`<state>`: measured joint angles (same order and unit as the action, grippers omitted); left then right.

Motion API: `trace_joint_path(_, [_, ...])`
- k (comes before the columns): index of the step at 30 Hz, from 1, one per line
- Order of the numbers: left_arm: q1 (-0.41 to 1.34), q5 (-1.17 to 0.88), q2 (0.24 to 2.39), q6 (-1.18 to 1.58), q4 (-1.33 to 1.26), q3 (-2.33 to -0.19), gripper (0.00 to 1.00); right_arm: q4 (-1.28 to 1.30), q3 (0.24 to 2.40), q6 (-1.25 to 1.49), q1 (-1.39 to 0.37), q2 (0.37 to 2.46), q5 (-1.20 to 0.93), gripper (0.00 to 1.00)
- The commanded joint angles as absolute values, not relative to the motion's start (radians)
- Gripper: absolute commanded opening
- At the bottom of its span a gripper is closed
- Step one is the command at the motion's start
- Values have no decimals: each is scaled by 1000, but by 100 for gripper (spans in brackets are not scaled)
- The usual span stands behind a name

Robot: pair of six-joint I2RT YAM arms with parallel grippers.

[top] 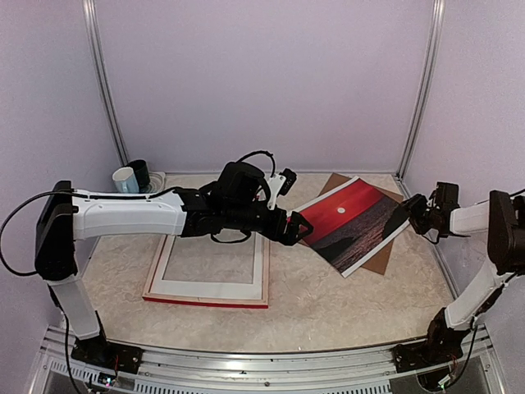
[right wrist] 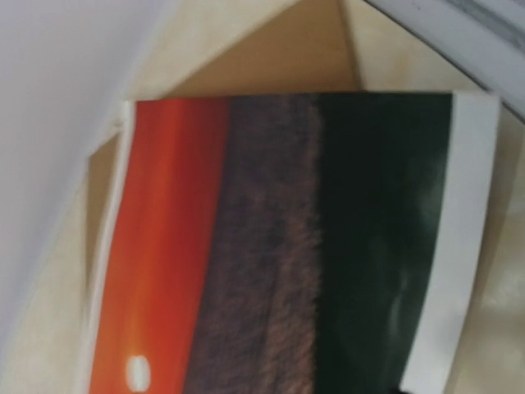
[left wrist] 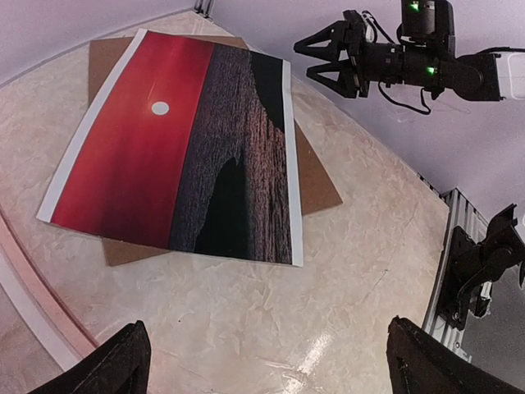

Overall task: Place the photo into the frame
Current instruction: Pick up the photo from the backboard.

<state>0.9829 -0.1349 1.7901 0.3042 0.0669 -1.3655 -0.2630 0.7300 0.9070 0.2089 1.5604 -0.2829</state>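
photo flat on board, right of frame (not in it). left end effector wide apart, empty; right end effector released.

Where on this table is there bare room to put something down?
Bare tabletop lies between the photo and the near edge, right of the frame. Another strip runs along the frame's near side. It is crowded between frame and photo, where the left gripper hovers.

I read the photo as glossy paper; the board under it matt card; the tabletop around it wrinkled, shiny.
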Motion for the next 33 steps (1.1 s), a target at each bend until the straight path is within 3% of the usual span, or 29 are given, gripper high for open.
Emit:
trace_joint_path(1, [989,-156,1851,337,54,-1417,99,-244,796,893,233,1677,-290,68])
trace_joint_path(10, [991,-166,1830,340,48,-1349,99,-177,928,805,267,1817,-226,77])
trace_joint_path(33, [959,-160,1772,336,55,-1276,99,-307,984,812,305,2002,-276,75])
